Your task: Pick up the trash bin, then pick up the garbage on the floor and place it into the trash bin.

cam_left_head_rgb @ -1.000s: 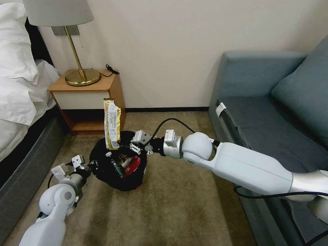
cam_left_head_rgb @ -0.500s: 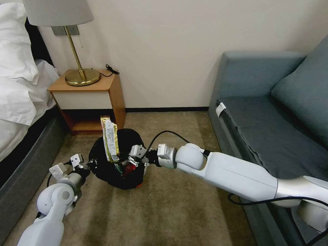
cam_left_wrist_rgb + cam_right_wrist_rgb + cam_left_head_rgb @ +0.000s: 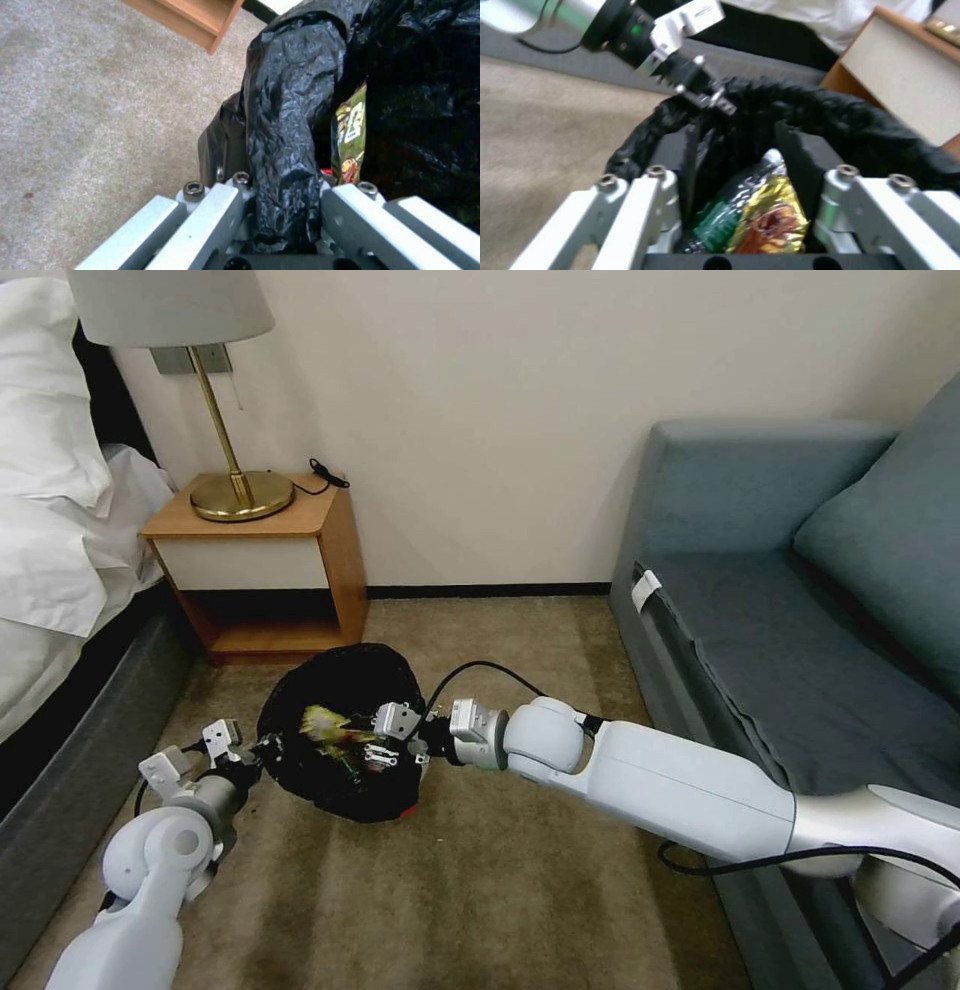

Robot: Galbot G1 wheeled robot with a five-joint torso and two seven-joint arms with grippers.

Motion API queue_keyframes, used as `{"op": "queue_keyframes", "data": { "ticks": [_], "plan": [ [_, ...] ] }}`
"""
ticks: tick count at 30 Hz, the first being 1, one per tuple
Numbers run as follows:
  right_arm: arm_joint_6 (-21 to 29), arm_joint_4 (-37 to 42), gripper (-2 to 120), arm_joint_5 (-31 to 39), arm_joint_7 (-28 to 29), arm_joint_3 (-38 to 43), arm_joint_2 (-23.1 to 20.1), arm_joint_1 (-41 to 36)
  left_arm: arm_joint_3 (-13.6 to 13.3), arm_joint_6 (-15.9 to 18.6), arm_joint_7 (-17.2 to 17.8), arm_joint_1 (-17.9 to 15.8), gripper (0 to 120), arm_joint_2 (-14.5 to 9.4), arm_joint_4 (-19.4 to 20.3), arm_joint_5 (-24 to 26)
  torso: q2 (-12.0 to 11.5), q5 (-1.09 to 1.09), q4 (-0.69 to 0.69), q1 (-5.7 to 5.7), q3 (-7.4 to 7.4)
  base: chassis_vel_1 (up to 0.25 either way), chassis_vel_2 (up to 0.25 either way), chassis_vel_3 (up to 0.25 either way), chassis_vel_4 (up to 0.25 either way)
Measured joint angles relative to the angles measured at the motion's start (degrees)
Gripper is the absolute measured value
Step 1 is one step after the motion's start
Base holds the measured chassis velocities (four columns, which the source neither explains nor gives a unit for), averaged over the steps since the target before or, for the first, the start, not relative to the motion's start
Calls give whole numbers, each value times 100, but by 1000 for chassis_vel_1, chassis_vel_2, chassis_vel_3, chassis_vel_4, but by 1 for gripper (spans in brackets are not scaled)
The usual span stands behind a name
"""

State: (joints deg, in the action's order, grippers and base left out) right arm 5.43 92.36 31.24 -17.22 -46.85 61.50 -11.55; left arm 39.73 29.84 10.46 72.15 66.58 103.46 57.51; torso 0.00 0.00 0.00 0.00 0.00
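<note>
Trash bin (image 3: 345, 770) is held tilted above the carpet (image 3: 480, 890) in front of the nightstand (image 3: 260, 560), between bed and sofa. Left gripper (image 3: 285, 210) is clamped on the bin's wrinkled black rim, bag plastic pinched between the fingers. Right gripper (image 3: 740, 210) is over the bin mouth, fingers spread apart; gold-printed wrapper (image 3: 760, 217) lies between them, contact with the pads unclear. Wrapper is down inside the bin with other litter, including a small bottle (image 3: 345, 762).
</note>
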Motion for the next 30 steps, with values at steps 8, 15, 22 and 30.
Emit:
{"op": "queue_keyframes", "data": {
  "ticks": [8, 15, 22, 30],
  "plan": [
    [39, 264, 73, -12, 351, 140, -142, 70, 27, 4, 33, 27, 2, -12, 25, 17, 0, 1, 0, 0, 0, 0, 0, 0, 0],
    [418, 808, 98, -264, 1523, 1232, -541, -490, 78, 4, 33, 64, 2, -31, 66, 23, 0, 1, -1, 0, 0, 0, 0, 0, 0],
    [689, 1260, 100, -474, 1832, 2351, -813, -1259, 133, 0, 36, 90, 2, -73, 107, 27, 0, 2, 0, 0, 0, 0, 0, 0, 0],
    [808, 2098, 100, -969, 2130, 4103, -1194, -2476, 144, 0, 64, 161, 2, -61, 136, -21, 0, 2, 0, 0, 0, 0, 0, 0, 0]
  ]
}}
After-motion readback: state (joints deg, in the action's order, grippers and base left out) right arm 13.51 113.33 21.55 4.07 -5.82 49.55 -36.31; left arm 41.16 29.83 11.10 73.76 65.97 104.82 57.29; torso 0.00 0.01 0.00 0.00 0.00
